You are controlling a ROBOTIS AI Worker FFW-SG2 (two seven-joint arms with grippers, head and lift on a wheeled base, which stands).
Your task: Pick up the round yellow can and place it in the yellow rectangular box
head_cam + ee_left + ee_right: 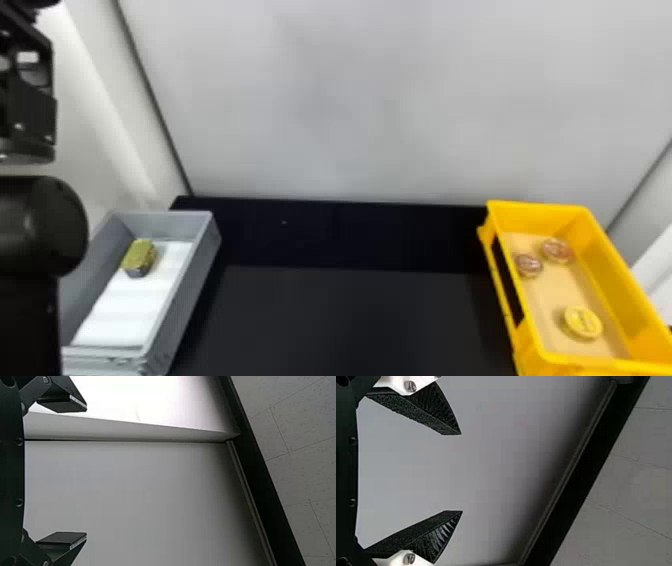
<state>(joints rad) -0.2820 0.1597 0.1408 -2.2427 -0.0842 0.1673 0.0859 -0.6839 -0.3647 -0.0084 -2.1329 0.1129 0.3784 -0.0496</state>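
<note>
The round yellow can (583, 322) lies inside the yellow rectangular box (545, 209) on the right, at its near end and resting on the box floor. My left arm (42, 225) stands raised along the left edge of the head view, beside and partly in front of the grey box. In the left wrist view my left gripper (86, 472) is open with nothing between its fingers, facing a pale wall. The right wrist view has my right gripper (461, 473) open too, its fingers wide apart and nothing held, also before a pale wall.
Two reddish round cans (557, 250) (528, 265) share the yellow box, towards its far end. On the left, a grey box (185, 300) with a white liner holds a gold-topped can (139, 257). A dark table (345, 320) lies between the boxes, with a pale wall behind.
</note>
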